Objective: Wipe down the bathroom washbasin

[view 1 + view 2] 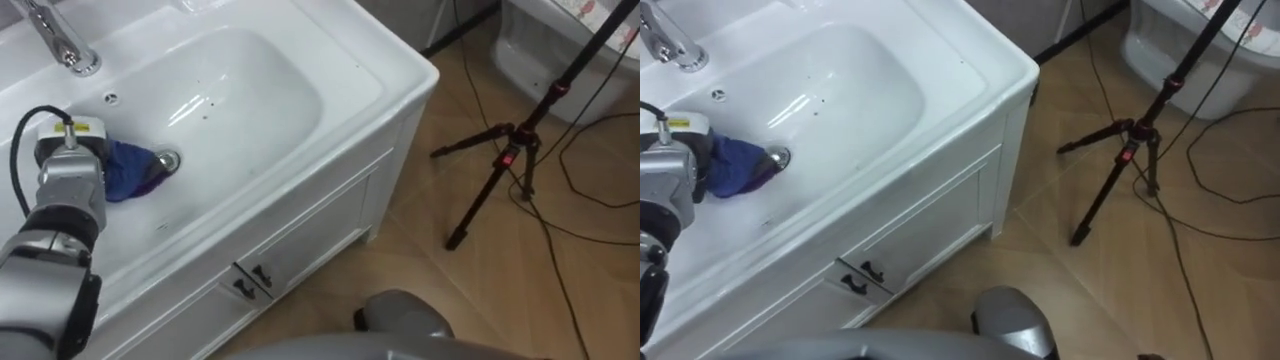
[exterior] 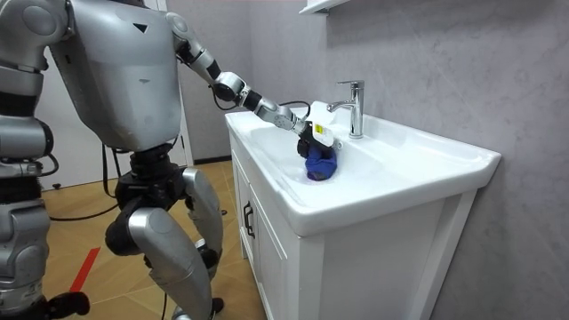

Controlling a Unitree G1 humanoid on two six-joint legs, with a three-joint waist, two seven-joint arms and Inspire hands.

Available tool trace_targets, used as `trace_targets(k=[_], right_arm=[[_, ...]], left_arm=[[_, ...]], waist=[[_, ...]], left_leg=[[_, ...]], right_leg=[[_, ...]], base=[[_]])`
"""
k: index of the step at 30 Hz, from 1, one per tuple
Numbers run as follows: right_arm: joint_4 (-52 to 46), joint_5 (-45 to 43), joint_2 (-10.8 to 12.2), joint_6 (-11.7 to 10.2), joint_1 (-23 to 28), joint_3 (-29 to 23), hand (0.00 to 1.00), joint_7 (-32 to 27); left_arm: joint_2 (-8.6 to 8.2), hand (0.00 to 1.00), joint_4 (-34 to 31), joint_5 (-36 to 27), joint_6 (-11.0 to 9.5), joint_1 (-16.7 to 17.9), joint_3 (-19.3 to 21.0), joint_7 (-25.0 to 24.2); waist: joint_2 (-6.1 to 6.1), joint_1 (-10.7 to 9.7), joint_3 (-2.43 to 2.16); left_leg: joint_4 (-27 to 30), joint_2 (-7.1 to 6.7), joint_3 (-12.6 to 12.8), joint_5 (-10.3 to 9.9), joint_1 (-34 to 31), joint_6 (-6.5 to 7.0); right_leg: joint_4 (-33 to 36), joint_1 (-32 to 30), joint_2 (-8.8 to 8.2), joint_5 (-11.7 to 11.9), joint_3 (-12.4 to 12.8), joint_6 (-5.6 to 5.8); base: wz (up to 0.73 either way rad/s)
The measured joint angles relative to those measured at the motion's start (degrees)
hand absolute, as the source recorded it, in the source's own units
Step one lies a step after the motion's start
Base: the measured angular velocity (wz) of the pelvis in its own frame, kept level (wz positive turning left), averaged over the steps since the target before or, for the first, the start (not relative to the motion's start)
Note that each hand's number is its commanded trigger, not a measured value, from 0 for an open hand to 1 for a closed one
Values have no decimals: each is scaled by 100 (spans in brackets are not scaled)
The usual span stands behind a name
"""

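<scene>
A white basin (image 1: 250,100) is set in a white vanity top. A bunched blue cloth (image 1: 130,170) lies at the bowl's bottom, right against the metal drain (image 1: 168,160). My left hand (image 1: 62,152) reaches in from the lower left with its fingers curled on the cloth. In the room view the same left hand (image 2: 315,136) holds the blue cloth (image 2: 320,165) down in the bowl just in front of the tap. My right hand (image 2: 64,305) hangs low by my side at the room view's left edge. I stand at the front of the vanity.
A chrome tap (image 1: 60,42) rises at the basin's back left. Below the top are cabinet doors with dark handles (image 1: 250,282). On the wooden floor to the right stand a black tripod (image 1: 505,165), loose cables and a white fixture (image 1: 540,50).
</scene>
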Motion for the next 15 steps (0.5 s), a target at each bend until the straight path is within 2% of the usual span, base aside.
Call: trace_targets(k=[5,7,11,15], right_arm=[[15,-8,-1,5,-5,7,0,-58],[-2,-1,2,25,4,9,0,-31],[4,-17,18,85,-48,-1,0,13],[2,-90,19,82,-81,-1,0,53]], left_arm=[[-5,100,-281,-6,137,429,74,-119],[-68,100,-687,15,267,779,196,-119],[-180,100,-1194,449,484,1254,196,-196],[-309,100,-1408,862,613,1429,185,-286]], waist=[[55,4,-7],[70,7,-15],[108,29,-29],[136,41,-48]], left_leg=[[-43,6,-176,7,142,-29],[-138,-38,-258,40,230,-63],[-280,-50,-276,64,408,-105],[-300,-64,-312,78,447,-123]], right_leg=[[-73,243,-19,-63,-162,-20],[-71,334,-83,-117,-285,-42],[-76,453,-79,-191,-306,-78],[-48,489,-82,-234,-310,-88]], base=[[18],[19],[4],[1]])
